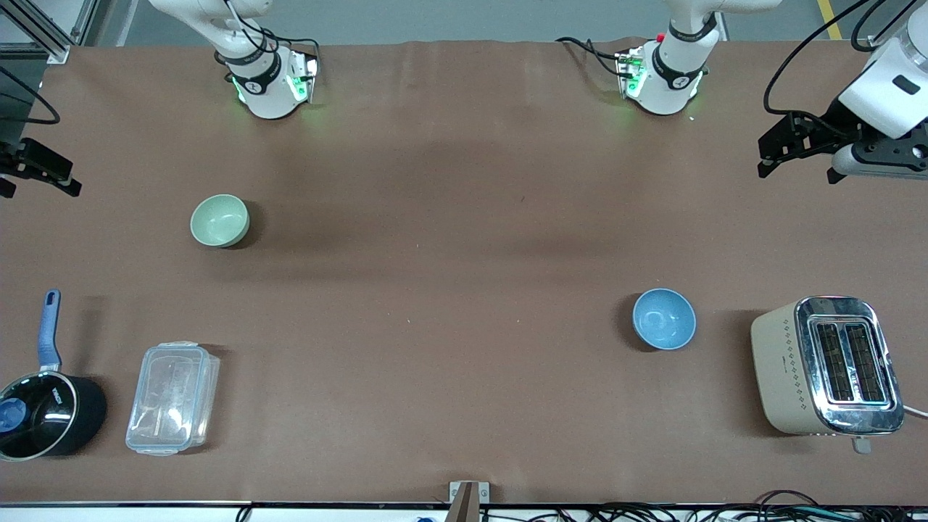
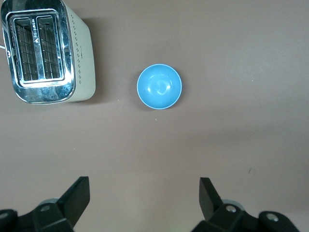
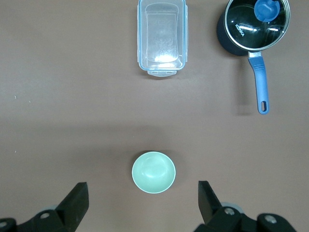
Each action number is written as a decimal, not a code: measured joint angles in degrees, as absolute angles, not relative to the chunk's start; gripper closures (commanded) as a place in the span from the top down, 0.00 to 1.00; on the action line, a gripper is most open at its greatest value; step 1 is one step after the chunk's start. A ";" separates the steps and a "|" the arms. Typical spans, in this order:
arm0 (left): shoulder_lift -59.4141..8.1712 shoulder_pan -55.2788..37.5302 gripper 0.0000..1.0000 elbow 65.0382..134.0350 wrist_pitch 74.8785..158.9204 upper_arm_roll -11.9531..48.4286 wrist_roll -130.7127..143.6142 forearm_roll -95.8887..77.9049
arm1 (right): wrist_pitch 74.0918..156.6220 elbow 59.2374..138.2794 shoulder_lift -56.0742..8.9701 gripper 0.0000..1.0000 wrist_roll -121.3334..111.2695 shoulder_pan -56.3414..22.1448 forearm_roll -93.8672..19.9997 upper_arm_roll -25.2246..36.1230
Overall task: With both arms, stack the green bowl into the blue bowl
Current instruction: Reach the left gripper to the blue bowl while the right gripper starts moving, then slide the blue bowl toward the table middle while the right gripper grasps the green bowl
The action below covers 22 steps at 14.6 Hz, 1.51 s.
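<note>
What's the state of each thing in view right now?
green bowl: upright, empty, alone on table
blue bowl: upright, empty, beside toaster
toaster: upright, slots empty
saucepan: lid on
clear container: lid on
left gripper: open, holding nothing
right gripper: open, holding nothing

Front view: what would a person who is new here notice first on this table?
Probably the two bowls, sitting far apart: the green bowl toward the right arm's end, and the blue bowl nearer the front camera, beside the cream and chrome toaster. Next come the black saucepan with its blue handle and the clear lidded box beside it. Both arms wait at the table's ends, left pincer and right pincer open and empty.
</note>
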<state>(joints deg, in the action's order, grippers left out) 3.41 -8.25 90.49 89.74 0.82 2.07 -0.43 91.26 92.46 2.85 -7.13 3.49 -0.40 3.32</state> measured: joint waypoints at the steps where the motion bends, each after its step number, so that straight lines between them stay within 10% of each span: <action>1: 3.30 -8.23 1.00 90.44 89.72 0.79 2.07 -0.40 | 91.26 92.43 2.69 1.00 -7.13 3.50 -0.40 3.32; 9: -3.64 -7.98 1.00 90.21 92.63 0.17 2.06 1.87 | 91.01 92.43 2.21 1.00 -7.11 3.54 -0.40 3.36; 16: -19.17 -6.46 1.00 104.17 126.41 0.17 2.09 1.98 | 90.79 99.57 2.50 1.00 -7.30 5.26 -0.40 3.43; 22: -27.28 -6.30 0.62 109.67 139.36 0.19 2.06 1.99 | 106.83 125.52 10.59 0.98 -10.24 9.99 -0.39 3.56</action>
<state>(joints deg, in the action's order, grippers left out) -27.28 -6.30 109.67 139.36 0.19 2.06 1.99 106.83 125.52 10.59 -10.24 9.99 -0.39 3.56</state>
